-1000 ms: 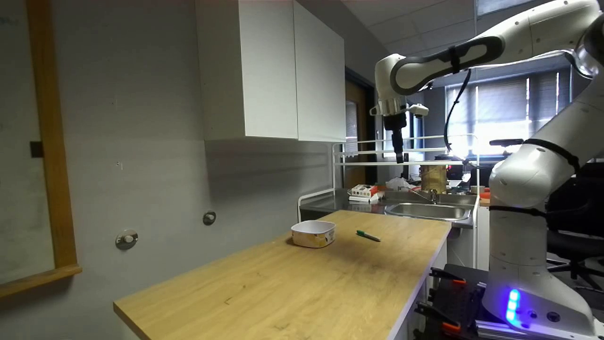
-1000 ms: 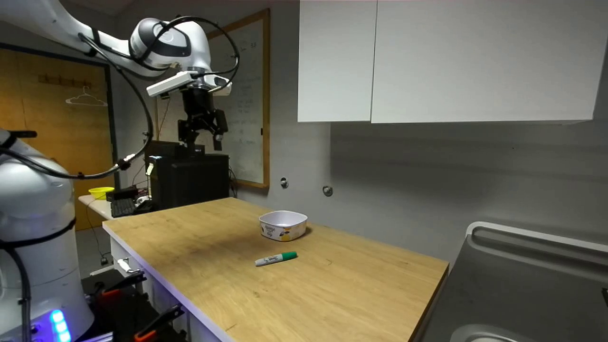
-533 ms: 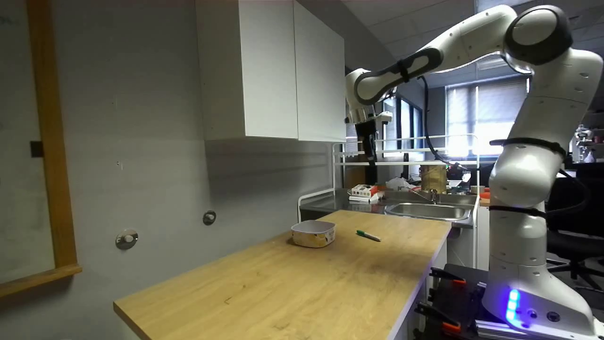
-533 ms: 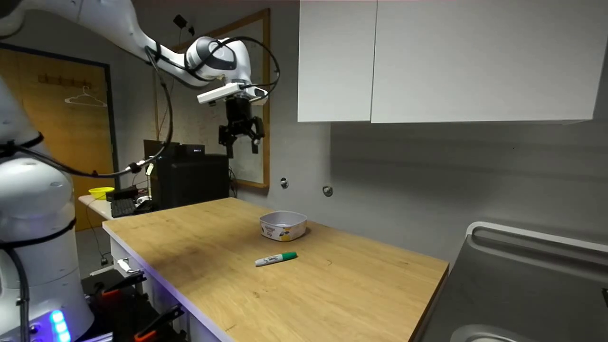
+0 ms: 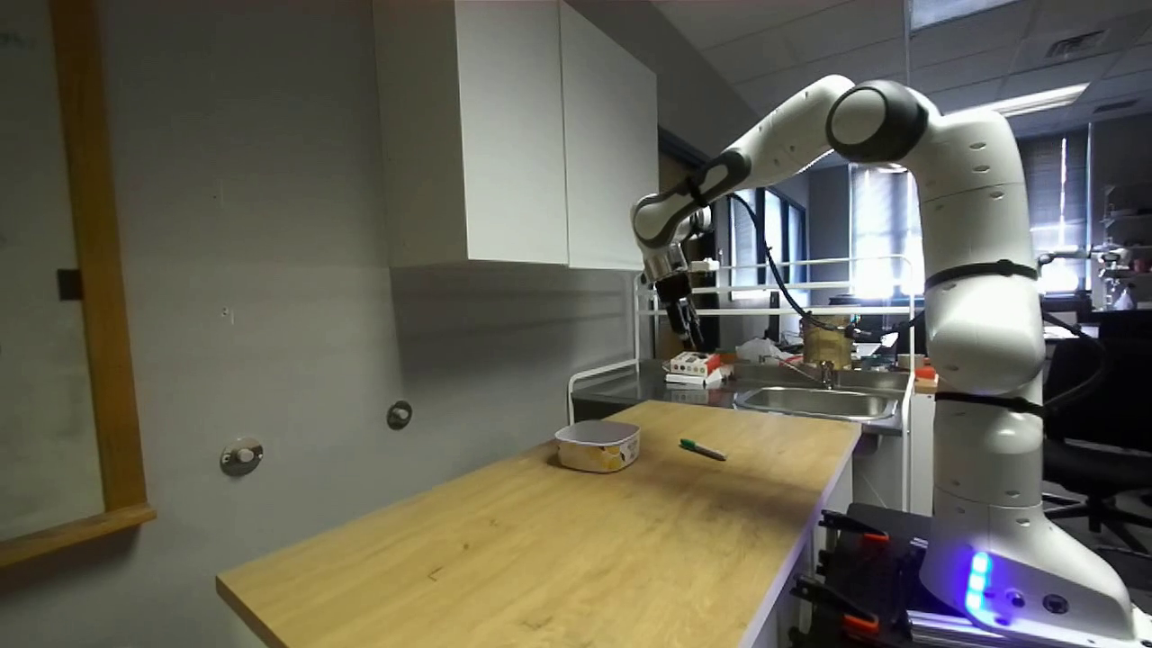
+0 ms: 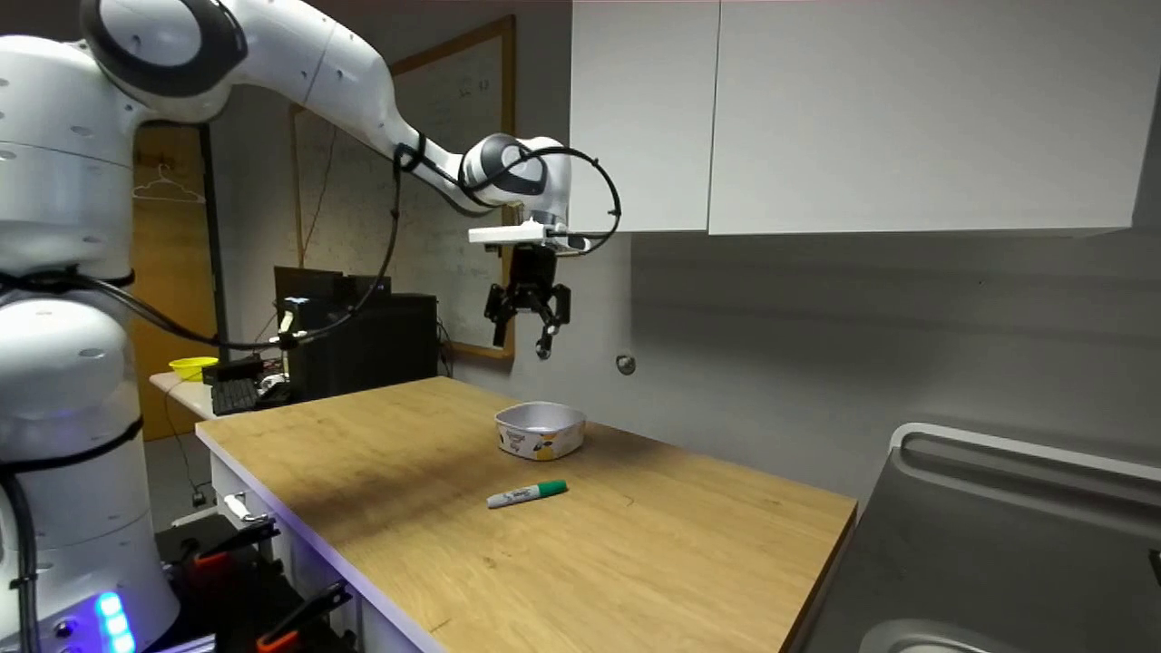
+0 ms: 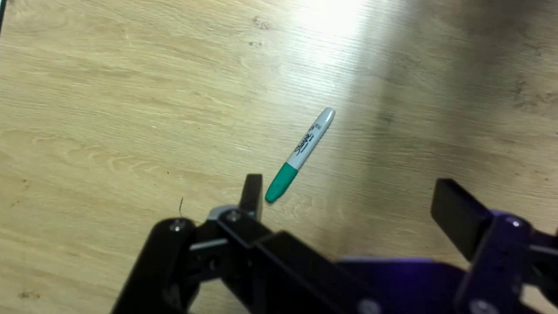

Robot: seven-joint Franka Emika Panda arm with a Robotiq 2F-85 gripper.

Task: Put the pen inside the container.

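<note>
The pen [image 7: 301, 152] is a marker with a pale grey body and a green cap. It lies flat on the wooden counter in both exterior views [image 5: 702, 449] [image 6: 527, 493]. The container [image 6: 541, 431] is a low white bowl with a printed fruit pattern; it stands upright near the wall, close to the pen, and also shows in an exterior view [image 5: 598, 446]. My gripper [image 6: 523, 343] is open and empty, pointing down, high above the counter. In the wrist view my gripper [image 7: 351, 192] has its fingers wide apart, with the pen's cap beside the left fingertip in the picture.
White wall cabinets [image 6: 853, 118] hang above the counter [image 6: 635, 553]. A metal sink [image 5: 814, 402] and small boxes [image 5: 695, 364] lie beyond the counter's end. A dark computer [image 6: 381, 345] stands behind. Black clamps [image 6: 308, 608] sit by the robot base.
The arm has reached out over the counter and come lower, bringing the open gripper nearer to the pen and container. The pen and container have not moved.
</note>
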